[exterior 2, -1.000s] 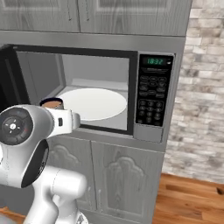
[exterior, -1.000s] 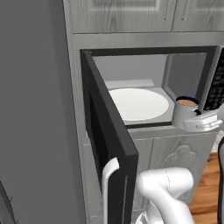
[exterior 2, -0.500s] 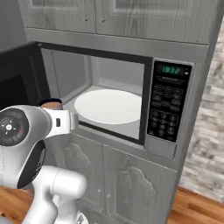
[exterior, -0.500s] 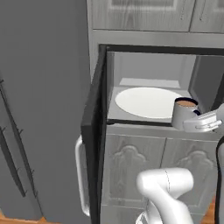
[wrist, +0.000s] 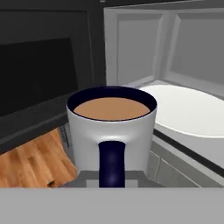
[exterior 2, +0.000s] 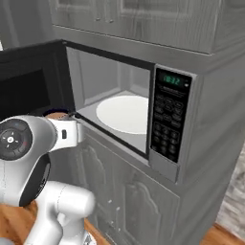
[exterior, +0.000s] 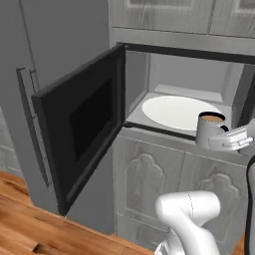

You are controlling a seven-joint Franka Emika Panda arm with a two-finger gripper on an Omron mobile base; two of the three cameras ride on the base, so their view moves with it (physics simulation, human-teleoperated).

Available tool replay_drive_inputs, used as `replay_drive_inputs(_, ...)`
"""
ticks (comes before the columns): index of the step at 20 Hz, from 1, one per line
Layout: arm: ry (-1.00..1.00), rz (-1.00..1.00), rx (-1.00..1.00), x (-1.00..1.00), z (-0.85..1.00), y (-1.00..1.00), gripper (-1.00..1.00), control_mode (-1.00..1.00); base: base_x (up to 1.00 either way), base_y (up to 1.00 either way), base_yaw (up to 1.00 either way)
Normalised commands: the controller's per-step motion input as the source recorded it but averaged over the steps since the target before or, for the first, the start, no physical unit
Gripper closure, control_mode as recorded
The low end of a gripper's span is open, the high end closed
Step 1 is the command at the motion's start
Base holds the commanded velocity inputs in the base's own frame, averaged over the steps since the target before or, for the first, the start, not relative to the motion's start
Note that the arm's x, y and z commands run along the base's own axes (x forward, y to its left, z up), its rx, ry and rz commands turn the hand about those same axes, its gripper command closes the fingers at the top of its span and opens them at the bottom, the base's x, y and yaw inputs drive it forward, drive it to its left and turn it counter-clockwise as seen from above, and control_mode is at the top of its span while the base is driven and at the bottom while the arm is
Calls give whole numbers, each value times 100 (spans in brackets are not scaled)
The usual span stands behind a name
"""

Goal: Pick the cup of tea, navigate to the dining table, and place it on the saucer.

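The cup of tea (exterior: 208, 130) is a small grey mug with a dark rim and light brown liquid, held upright in the air just outside the open microwave. My gripper (exterior: 223, 138) is shut on its dark handle from the right. In the hand view the cup of tea (wrist: 111, 124) is close up, its handle (wrist: 111, 168) pointing at the camera. From the right base view only the brown top of the cup of tea (exterior 2: 56, 115) peeks over my white wrist. The dining table and the saucer are out of view.
The microwave door (exterior: 79, 124) hangs wide open to the left, at cup height. A large white plate (exterior: 179, 112) lies inside the cavity. The control panel (exterior 2: 167, 119) is on the right, grey cabinets stand above and below, and the wooden floor (exterior: 30, 219) lies at lower left.
The whole picture has shifted, so the base has driven and turned. The microwave door now shows its broad inner face. The cup stays in my gripper, unchanged relative to the arm.
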Motion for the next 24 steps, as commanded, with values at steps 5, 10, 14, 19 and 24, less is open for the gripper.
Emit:
replay_drive_inputs(5,0,0,0,0,0,0,100,100,-59,-24,57)
replay_drive_inputs(10,0,0,0,0,0,0,100,100,-65,-13,58)
replay_drive_inputs(14,0,0,0,0,0,0,100,100,-70,-11,56)
replay_drive_inputs(19,0,0,0,0,0,0,100,100,-71,-5,55)
replay_drive_inputs(24,0,0,0,0,0,0,100,100,-68,1,51)
